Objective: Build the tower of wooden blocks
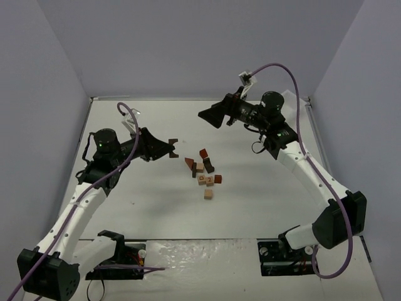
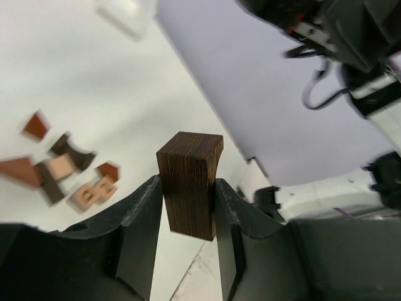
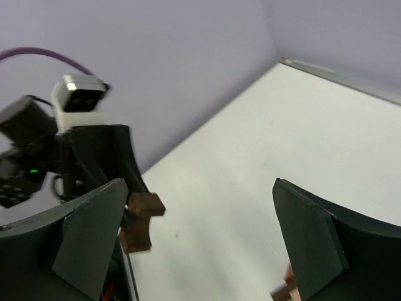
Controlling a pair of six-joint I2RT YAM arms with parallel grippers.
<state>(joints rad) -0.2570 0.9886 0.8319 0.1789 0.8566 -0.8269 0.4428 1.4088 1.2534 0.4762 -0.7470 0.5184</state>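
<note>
Nearest to the arm bases, a tan cube is seen alone on the white table. Just behind it a digit cube is placed, pale, with a printed figure on top, and a red-brown block is found just beside it on the right. A little farther, the cluster of tan, red-brown and dark blocks is gathered near the middle of the table. Whether any of them rests on another cannot be told.

To the left of the cluster, and apart from it, the left gripper is held above the table and is pointed to the right. Its jaws are drawn narrow on a dark block. This block is clamped by two opposite sides and part of it is left standing out beyond the fingertips.

Farther back, the right gripper is raised over the far part of the table and is turned to the left. Its jaws are spread wide, and no block is seen between them. Behind everything, the scene is closed by the purple wall
</note>
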